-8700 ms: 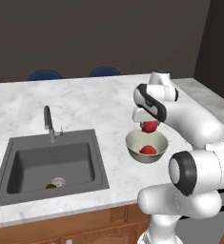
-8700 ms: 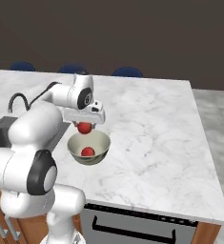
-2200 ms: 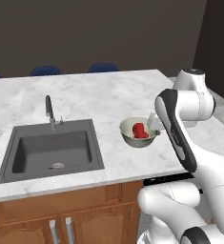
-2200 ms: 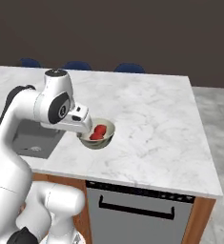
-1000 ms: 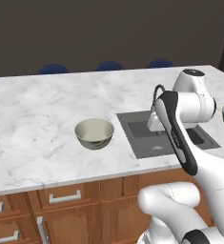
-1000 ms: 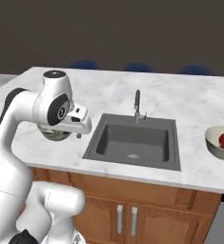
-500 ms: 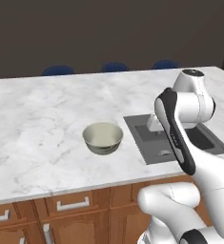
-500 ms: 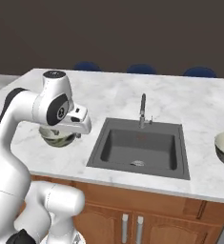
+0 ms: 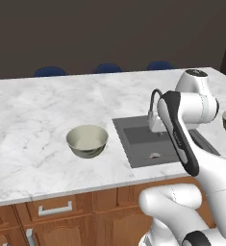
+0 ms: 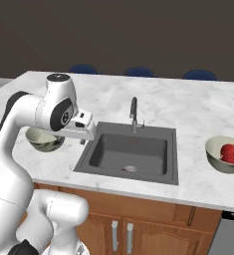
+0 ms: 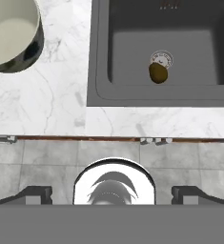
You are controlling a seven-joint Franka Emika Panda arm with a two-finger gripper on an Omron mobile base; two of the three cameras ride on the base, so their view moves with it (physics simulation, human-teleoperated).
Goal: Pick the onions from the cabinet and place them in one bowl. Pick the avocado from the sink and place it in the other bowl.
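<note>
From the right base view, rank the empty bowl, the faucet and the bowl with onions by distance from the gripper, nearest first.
1. Empty bowl, just left of and below the gripper.
2. Faucet, at the sink's back edge, to its right.
3. Bowl with onions, far right on the counter.

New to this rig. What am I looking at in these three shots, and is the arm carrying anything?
It is a white robot arm on a driving base in a rendered kitchen. Two pictures come from cameras on the base, behind the arm to its left and right. The third looks along the gripper, whose jaws stand open with nothing between them. On the marble counter sits an empty bowl left of the sink. A second bowl on the right holds the red onions. The hand view shows the avocado lying by the drain in the sink.
</note>
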